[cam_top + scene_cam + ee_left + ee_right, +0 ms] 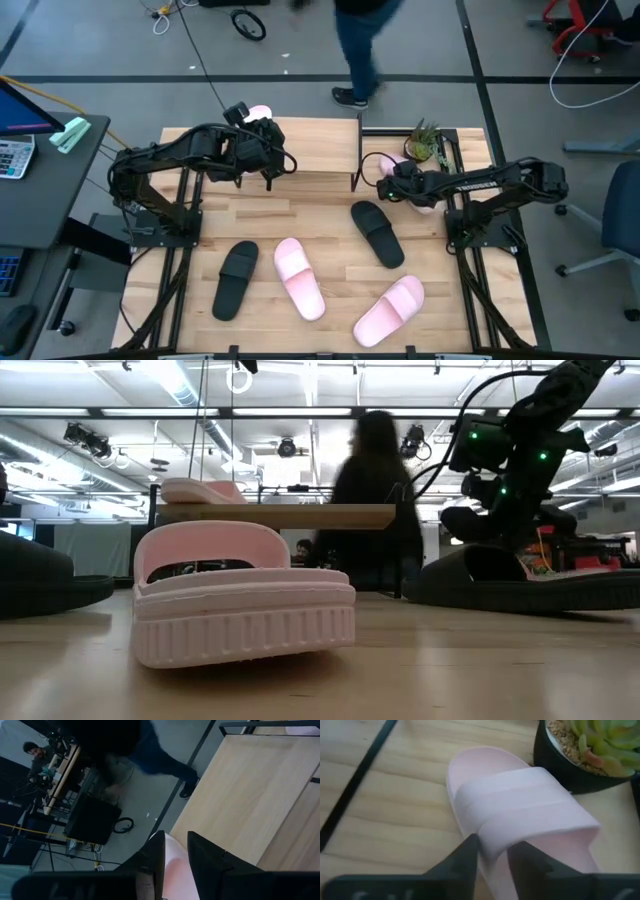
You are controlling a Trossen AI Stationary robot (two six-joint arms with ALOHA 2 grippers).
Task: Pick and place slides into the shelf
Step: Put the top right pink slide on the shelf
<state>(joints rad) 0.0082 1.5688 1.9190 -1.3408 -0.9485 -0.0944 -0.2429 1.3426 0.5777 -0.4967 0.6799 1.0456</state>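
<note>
Slides first: you have six, four light pink and two black. On the big slatted tabletop (330, 215) lie four: a black slide (236, 280) at 7 o'clock, a pink slide (299, 278) just beside it toward 6, a second pink slide (390, 310) at 5, and a second black slide (377, 233) near centre-right.

The shelf (310, 145) sits at 12 o'clock, plank top facing up. Your left gripper (176, 857) is at the shelf's 9 o'clock end with its part-open fingers over a third pink slide (260, 114), not gripping it; the low view shows that slide resting on the plank.

Your right gripper (492, 847) is at 2 o'clock, just off the shelf's right end, over the fourth pink slide (520, 815), which lies on the tabletop touching one potted succulent (590, 745). Its fingers straddle the strap edge, narrow gap, closed about the strap; you cannot tell whether the grip is firm.

One person (360, 45) walks on the floor beyond 12 o'clock.
</note>
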